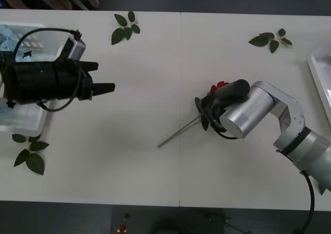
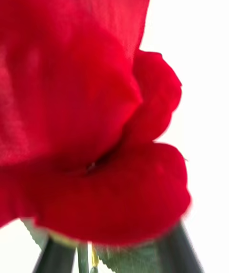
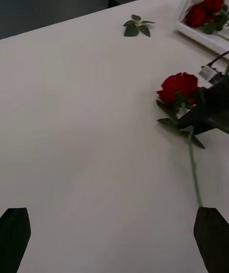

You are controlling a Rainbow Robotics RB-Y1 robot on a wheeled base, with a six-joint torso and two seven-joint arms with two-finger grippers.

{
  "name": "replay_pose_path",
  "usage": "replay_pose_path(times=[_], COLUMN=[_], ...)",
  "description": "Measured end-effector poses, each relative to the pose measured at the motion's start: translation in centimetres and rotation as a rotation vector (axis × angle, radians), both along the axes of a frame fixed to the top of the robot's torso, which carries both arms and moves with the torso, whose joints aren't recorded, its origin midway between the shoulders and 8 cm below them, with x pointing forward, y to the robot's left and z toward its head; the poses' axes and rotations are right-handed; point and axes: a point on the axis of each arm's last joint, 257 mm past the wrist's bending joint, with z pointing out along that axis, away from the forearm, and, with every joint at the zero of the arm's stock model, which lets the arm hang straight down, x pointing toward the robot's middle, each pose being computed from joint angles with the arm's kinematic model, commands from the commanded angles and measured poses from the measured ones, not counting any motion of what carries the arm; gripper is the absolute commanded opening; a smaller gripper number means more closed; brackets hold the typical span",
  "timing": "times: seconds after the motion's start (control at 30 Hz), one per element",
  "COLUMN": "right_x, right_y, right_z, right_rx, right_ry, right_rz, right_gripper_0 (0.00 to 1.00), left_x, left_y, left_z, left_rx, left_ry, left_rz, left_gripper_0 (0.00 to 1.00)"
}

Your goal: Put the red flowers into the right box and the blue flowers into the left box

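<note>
Risk first: slipping off the thin stem (image 1: pixel 178 133) on closing, or pinching a leaf instead, leaving the rose (image 1: pixel 221 85) to twist, droop or drop on the way to the right box (image 1: pixel 318 84). Could also crush petals if brought lower, given how tight against the bloom the right claw (image 2: pixel 117 254) sits. Long stem trailing toward the table's middle, so likely to drag or catch on the box rim if lifted too low. Right claw partway open, dark fingers (image 2: pixel 55 256) either side of the stem just under the bloom, nothing firmly clamped as far as can be judged. Rose lying on the table (image 1: pixel 155 182), right of centre, bloom pointing toward the right box, where other red blooms already lie (image 3: pixel 205 8). Left claw (image 1: pixel 106 76) wide open and empty, hovering beside the left box (image 1: pixel 26 121), well apart from the rose.
</note>
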Motion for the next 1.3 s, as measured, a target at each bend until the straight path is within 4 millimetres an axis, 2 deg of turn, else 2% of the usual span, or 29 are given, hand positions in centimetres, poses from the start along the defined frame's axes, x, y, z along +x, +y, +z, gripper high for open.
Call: replay_pose_path(times=[0.07, 0.13, 0.23, 0.37, 0.47, 0.53, 0.6, 0.67, 0.77, 0.87, 1.0, 1.13, 1.2, 1.3], right_x=[0.3, 0.5, 0.5, 0.5, 0.8, 1.2, 1.8, 2.0, 2.0, 1.5, 0.8, 0.5, 1.1, 1.3], right_y=[0.1, 0.0, -0.2, -0.3, -0.8, -1.6, -3.0, -5.4, -10.2, -16.0, -23.9, -30.7, -33.5, -37.4], right_z=[0.1, 0.1, -0.1, -0.1, 0.2, 1.1, 2.9, 5.5, 10.1, 14.3, 19.1, 22.9, 24.6, 25.4], right_rx=[0.005, 0.008, 0.005, 0.002, -0.001, 0.007, 0.008, -0.022, -0.117, -0.309, -0.583, -0.685, -0.719, -0.787], right_ry=[-0.010, -0.014, -0.010, -0.012, -0.017, -0.016, -0.028, -0.029, -0.038, -0.025, 0.041, 0.118, 0.100, 0.095], right_rz=[0.001, -0.001, -0.005, -0.006, -0.011, -0.016, -0.017, -0.020, 0.024, 0.166, 0.351, 0.422, 0.464, 0.528], right_gripper_0=[0.20, 0.12, 0.00, 0.00, 0.00, 0.00, 0.00, 0.00, 0.00, 0.00, 0.00, 0.00, 0.00, 0.00], left_x=[-1.7, -3.3, -5.6, -8.0, -8.6, -9.2, -9.9, -10.5, -11.1, -11.2, -11.3, -11.3, -11.3, -11.3], left_y=[-1.5, -2.8, -3.9, -4.7, -5.5, -5.8, -6.1, -6.4, -6.9, -7.1, -7.2, -7.1, -7.2, -7.2], left_z=[0.4, 1.7, 3.4, 4.1, 4.4, 4.3, 4.1, 4.3, 5.3, 6.0, 6.1, 6.1, 6.1, 6.1], left_rx=[-0.013, -0.017, -0.007, 0.042, 0.031, 0.035, 0.033, 0.019, -0.005, -0.015, -0.016, -0.016, -0.016, -0.016], left_ry=[-0.020, -0.042, -0.042, -0.055, -0.082, -0.103, -0.101, -0.093, -0.093, -0.107, -0.108, -0.108, -0.108, -0.108], left_rz=[-0.032, -0.077, -0.149, -0.221, -0.222, -0.221, -0.231, -0.242, -0.252, -0.251, -0.252, -0.252, -0.252, -0.252], left_gripper_0=[1.00, 1.00, 1.00, 1.00, 1.00, 1.00, 1.00, 1.00, 1.00, 1.00, 1.00, 1.00, 1.00, 1.00])
